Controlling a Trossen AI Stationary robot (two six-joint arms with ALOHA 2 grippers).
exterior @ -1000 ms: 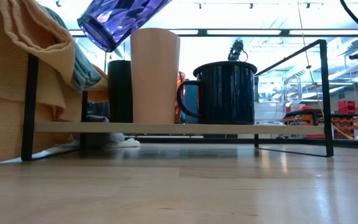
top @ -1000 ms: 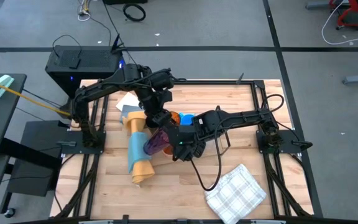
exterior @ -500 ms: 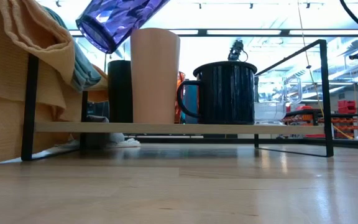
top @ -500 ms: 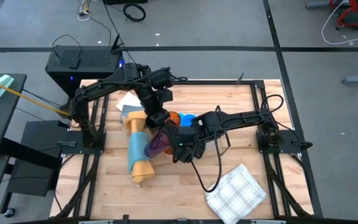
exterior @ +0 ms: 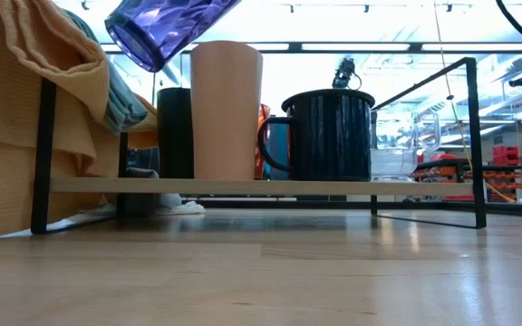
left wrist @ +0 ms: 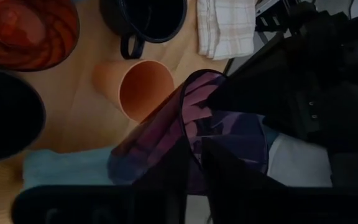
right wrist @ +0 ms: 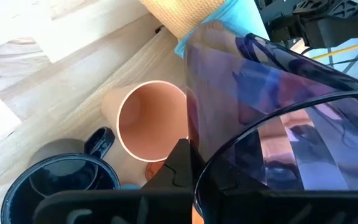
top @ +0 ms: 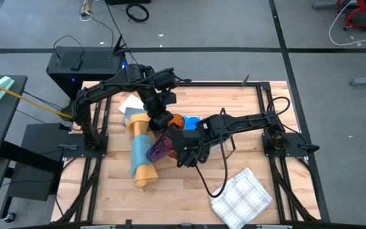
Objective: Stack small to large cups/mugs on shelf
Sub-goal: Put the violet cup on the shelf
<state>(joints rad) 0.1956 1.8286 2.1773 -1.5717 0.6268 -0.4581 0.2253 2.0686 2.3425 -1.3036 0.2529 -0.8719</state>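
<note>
Purple tumbler carried tilted above the cups on the shelf

The right gripper (top: 170, 141) has its jaws clamped on the purple tumbler (exterior: 157, 27), holding it slanted in the air over the peach cup (exterior: 226, 109), probably to seat it among the others; the left gripper (top: 159, 121) sits close by the tumbler, and whether its jaws grip anything I cannot tell. The shelf (exterior: 243, 186) already carries a black cup (exterior: 174, 132) and dark mug (exterior: 331, 134), and the rolled cloth (exterior: 34, 109) crowds its end, leaving little open room.

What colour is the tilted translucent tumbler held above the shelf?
Purple translucent tumbler; clearest in the low view.
</note>
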